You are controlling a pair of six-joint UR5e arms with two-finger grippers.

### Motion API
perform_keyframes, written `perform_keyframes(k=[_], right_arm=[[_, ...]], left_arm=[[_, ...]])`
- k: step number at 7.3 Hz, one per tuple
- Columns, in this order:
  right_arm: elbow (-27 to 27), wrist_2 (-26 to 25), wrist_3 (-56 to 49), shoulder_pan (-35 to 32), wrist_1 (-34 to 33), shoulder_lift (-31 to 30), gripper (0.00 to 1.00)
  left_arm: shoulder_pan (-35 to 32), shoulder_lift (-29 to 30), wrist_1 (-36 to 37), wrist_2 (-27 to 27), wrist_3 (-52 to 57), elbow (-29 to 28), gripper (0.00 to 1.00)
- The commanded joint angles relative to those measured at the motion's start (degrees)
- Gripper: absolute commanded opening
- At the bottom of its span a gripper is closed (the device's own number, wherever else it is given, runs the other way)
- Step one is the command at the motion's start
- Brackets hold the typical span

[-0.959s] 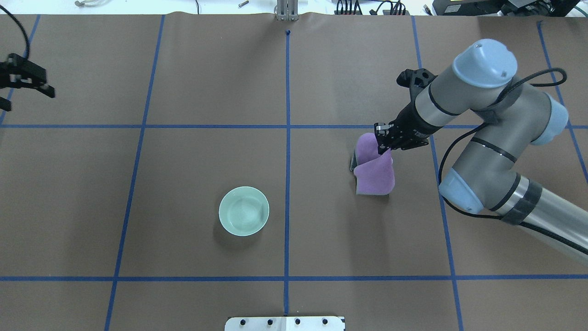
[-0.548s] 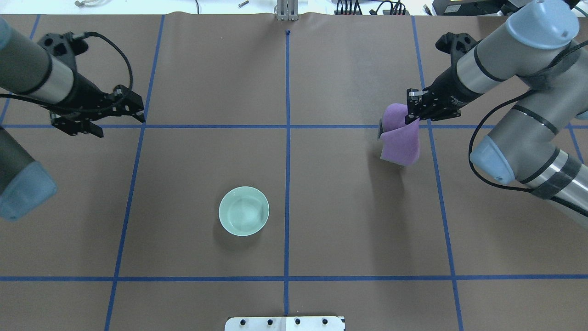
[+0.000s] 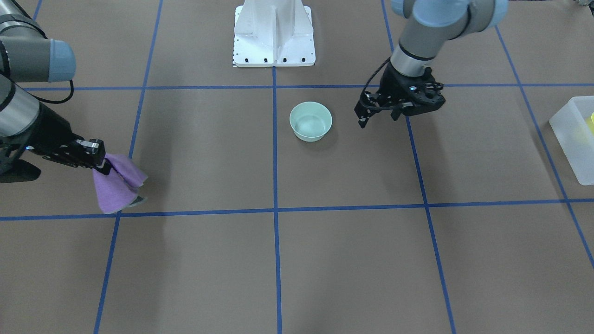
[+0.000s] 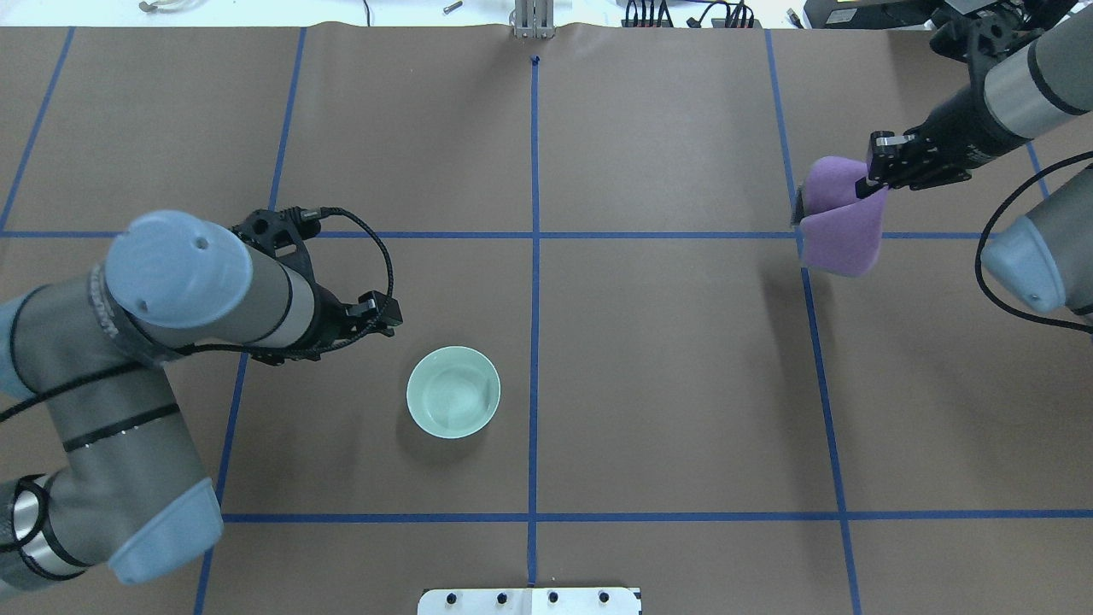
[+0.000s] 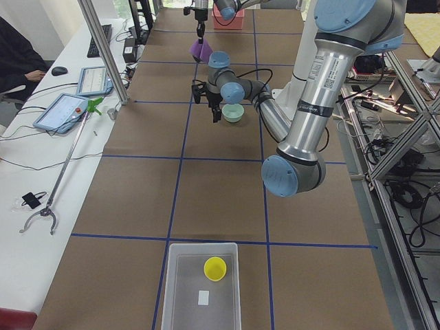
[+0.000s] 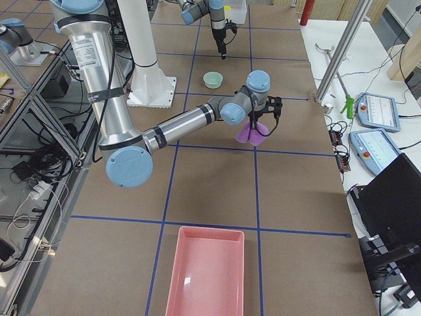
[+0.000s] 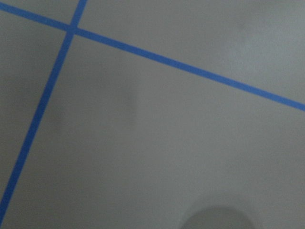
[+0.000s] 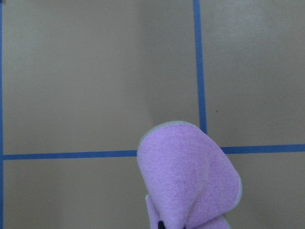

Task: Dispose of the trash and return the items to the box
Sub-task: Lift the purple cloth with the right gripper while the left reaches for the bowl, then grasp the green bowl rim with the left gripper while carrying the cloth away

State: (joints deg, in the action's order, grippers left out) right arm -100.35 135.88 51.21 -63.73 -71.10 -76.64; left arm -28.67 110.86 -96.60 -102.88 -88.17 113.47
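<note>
Bowl (image 4: 452,392): one, pale mint green, upright on the brown table cover (image 4: 666,401), just on my left arm's side of the blue centre tape line.
Cup (image 5: 215,268): one, yellow, standing inside the box.
Box (image 5: 184,292): one, frosted white, at my left end of the table, well apart from the bowl.
Cloth (image 4: 841,218): one, purple, folded over, hanging from my right gripper.
Right gripper (image 4: 873,175): pinched tight on the cloth's upper edge, over on my right side of the table.
Left gripper (image 3: 377,118): fingers spread with nothing between them, pointing down just beside the bowl and not touching it.
Pink tray (image 6: 204,276): one, at my right end of the table.
Writing: dark lettering runs along my left arm (image 5: 322,75) in the left side view, too small for me to read.
Label: one small white patch (image 5: 203,297) on the box floor near the cup; I can make out no text on it.
Left wrist view: blurred table cover, blue tape lines and part of a round shape at the bottom edge.
</note>
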Motion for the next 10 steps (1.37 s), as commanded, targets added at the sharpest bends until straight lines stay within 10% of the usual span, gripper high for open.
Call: perform_keyframes(k=[1, 4, 7, 10], right_arm=[[-0.1, 0.0, -6.4, -2.8, 0.0, -3.7, 0.0], [-0.1, -0.2, -11.0, -4.6, -2.9, -4.0, 0.0], [-0.6, -0.2, -12.9, -5.6, -2.9, -5.5, 0.0], [-3.4, 0.0, -14.5, -6.8, -2.9, -9.1, 0.0]], left_arm=[[7.1, 0.2, -4.5, 5.9, -4.8, -3.5, 0.98], [8.3, 2.2, -6.7, 6.5, -5.9, -7.5, 0.87], [8.8, 3.6, -6.6, 6.4, -5.7, -9.9, 0.0], [7.7, 2.9, -6.0, 4.6, -5.8, -3.7, 0.0]])
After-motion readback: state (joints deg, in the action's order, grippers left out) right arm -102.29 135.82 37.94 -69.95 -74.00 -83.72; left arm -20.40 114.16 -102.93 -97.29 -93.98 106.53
